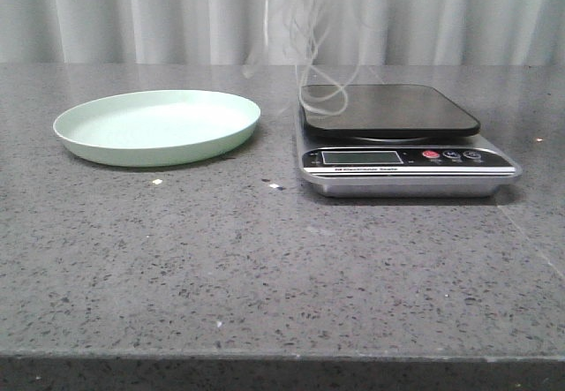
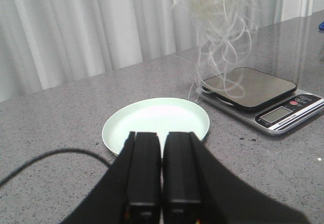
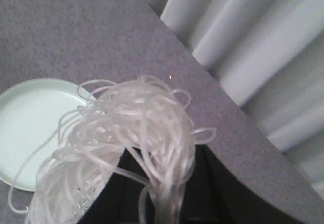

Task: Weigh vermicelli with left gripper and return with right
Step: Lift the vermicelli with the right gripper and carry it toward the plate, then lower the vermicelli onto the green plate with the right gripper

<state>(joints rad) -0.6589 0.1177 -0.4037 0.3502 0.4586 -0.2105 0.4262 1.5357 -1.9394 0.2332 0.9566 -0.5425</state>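
The vermicelli (image 1: 311, 47), a tangle of thin whitish strands, hangs from above the front view's top edge. Its lowest loops reach the left corner of the black platform of the scale (image 1: 406, 157). My right gripper (image 3: 167, 163) is shut on the vermicelli (image 3: 126, 133) and holds it up in the air; it is out of the front view. The pale green plate (image 1: 88, 144) lies empty to the left of the scale. My left gripper (image 2: 162, 135) is shut and empty, low over the table, on the near side of the plate (image 2: 116, 128). The hanging vermicelli (image 2: 223, 27) and the scale (image 2: 283, 114) also show in the left wrist view.
The grey speckled table (image 1: 265, 267) carries a few small crumbs (image 1: 157, 181) in front of the plate. A white curtain (image 1: 132, 11) closes the back. A black cable (image 2: 45, 158) hangs in the air close to the camera near my left gripper.
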